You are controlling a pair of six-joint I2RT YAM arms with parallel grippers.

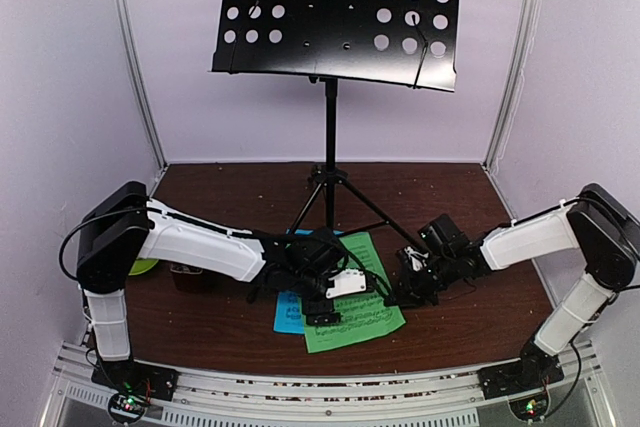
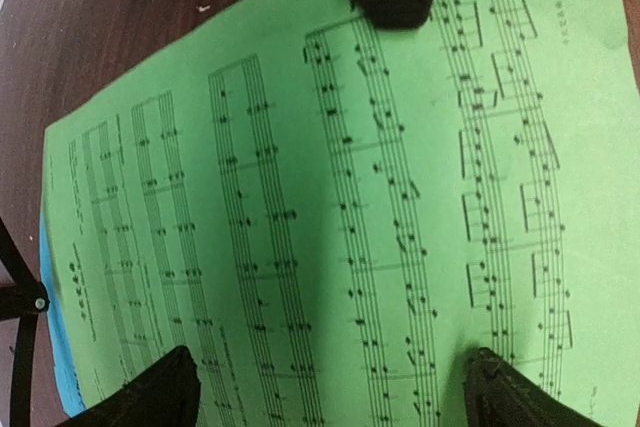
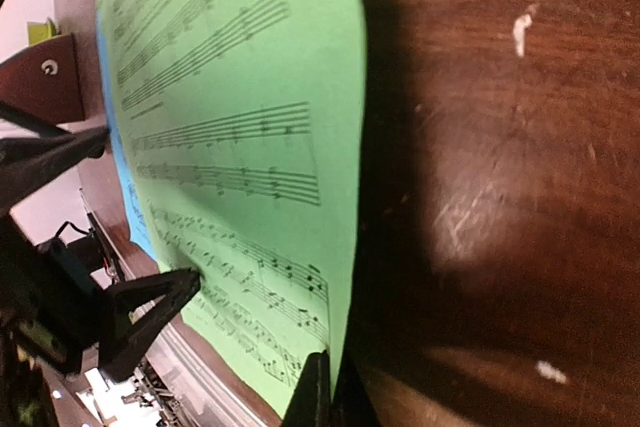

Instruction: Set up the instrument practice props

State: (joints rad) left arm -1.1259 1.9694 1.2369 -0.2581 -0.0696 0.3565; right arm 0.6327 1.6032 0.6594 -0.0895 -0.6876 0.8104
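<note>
Top view: music stand (image 1: 340,7) upright on its tripod at the middle of the far edge of the table (image 1: 480,317). Green sheet (image 1: 352,292) lies near the middle of the near edge, on top of the blue sheet (image 1: 288,312), which pokes out on its left side. Metronome (image 1: 188,277) sits toward the left edge, mostly hidden under my left arm, with a lime green cup (image 1: 143,267) just beside it, closer to that edge. My left gripper (image 1: 322,312) is over the green sheet's left part, my right gripper (image 1: 408,289) at its right edge.

Left wrist view: my left fingertips (image 2: 165,392) are spread wide with nothing between them, over the printed staves; can't tell if they touch the paper. Blue strip shows at lower left. My right fingers come in at the top, tips drawn together in a V on the sheet's edge.

Right wrist view: my right fingers are almost closed, pinching the green sheet's right edge. That edge is raised off the table with shadow under it. Across the sheet my left fingers gape; the metronome's red-brown side shows beyond them
</note>
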